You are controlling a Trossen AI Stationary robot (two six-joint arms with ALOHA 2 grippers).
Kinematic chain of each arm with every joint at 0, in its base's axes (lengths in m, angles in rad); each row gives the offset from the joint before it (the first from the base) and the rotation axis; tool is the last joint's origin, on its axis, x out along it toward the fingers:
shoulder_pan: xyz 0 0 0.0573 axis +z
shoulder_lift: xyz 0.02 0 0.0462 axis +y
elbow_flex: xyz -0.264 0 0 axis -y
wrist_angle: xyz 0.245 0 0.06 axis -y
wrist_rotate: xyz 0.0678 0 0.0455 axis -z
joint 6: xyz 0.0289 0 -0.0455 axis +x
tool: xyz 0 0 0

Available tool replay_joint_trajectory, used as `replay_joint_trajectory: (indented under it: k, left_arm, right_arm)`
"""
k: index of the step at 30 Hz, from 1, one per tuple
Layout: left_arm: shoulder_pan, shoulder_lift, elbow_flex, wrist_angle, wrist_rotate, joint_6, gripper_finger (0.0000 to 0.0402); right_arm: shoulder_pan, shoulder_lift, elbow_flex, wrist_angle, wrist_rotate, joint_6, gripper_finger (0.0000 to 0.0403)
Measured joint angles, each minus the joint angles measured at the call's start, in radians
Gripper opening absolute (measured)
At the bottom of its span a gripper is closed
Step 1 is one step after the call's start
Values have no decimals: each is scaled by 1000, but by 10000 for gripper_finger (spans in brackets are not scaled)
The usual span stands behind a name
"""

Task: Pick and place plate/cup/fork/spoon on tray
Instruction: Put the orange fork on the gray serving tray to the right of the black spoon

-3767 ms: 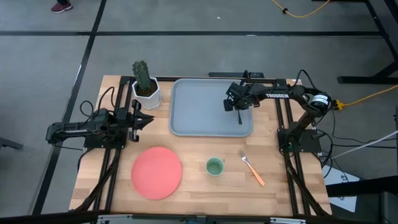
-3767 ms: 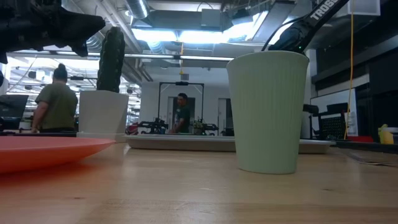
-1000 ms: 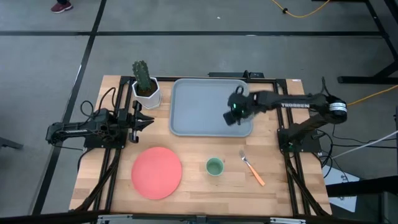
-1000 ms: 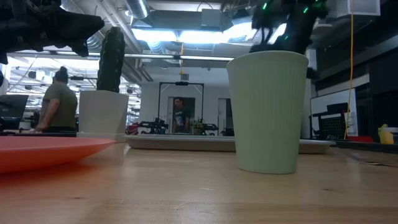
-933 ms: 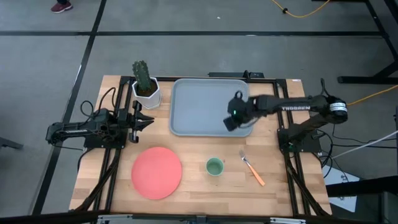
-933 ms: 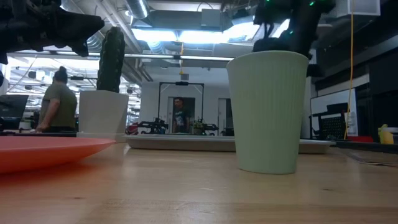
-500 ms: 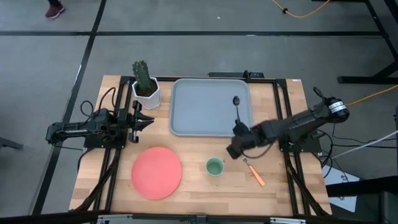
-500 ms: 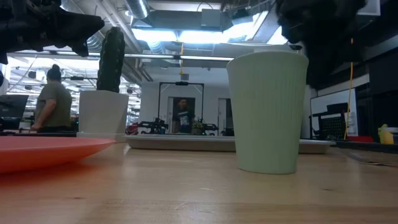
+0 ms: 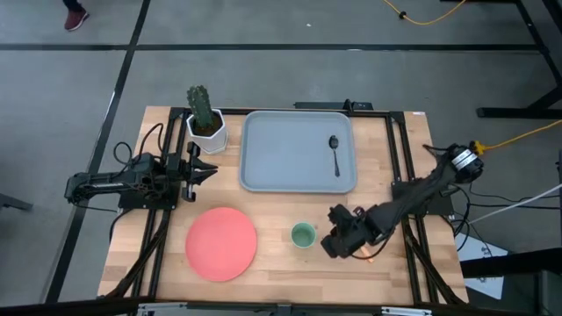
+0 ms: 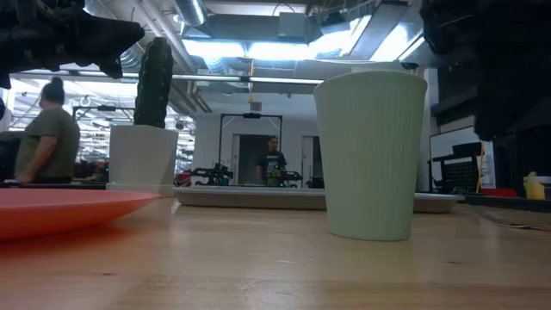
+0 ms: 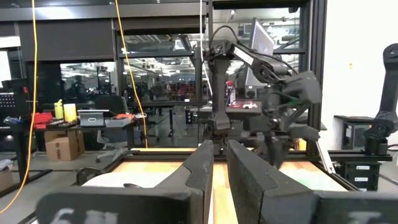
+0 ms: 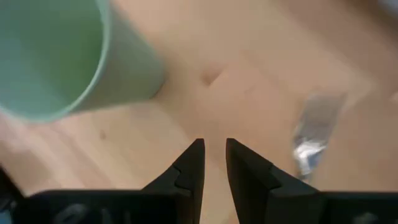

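Observation:
The grey-blue tray (image 9: 281, 154) lies at the table's far middle, with the dark spoon (image 9: 335, 154) flat on its right part. The pink plate (image 9: 221, 243) and the green cup (image 9: 303, 234) stand on the table near the front. My right gripper (image 9: 336, 243) is low, just right of the cup, its fingers (image 12: 211, 158) slightly open and empty above bare wood. The fork's tines (image 12: 314, 134) lie beside it, and the arm covers most of its orange handle (image 9: 370, 255). My left gripper (image 9: 211, 168) waits almost shut at the table's left.
A white pot with a cactus (image 9: 205, 123) stands left of the tray's far corner. In the low view the cup (image 10: 370, 155) stands close in front and the plate's rim (image 10: 69, 207) shows at the left. People move in the room behind.
My right gripper has left the tray's right part and gone toward the table's near edge and slightly up, past the cup's right side to the fork. The spoon, uncovered, stays flat on the tray. A person in the room behind has walked on.

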Motion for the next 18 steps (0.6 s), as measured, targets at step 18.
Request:
replay_joint_trajectory:
  k: [18]
  left_arm:
    - [0, 0, 0, 0, 0, 0, 41]
  right_arm:
    - [46, 94, 31, -126, -40, 232, 71]
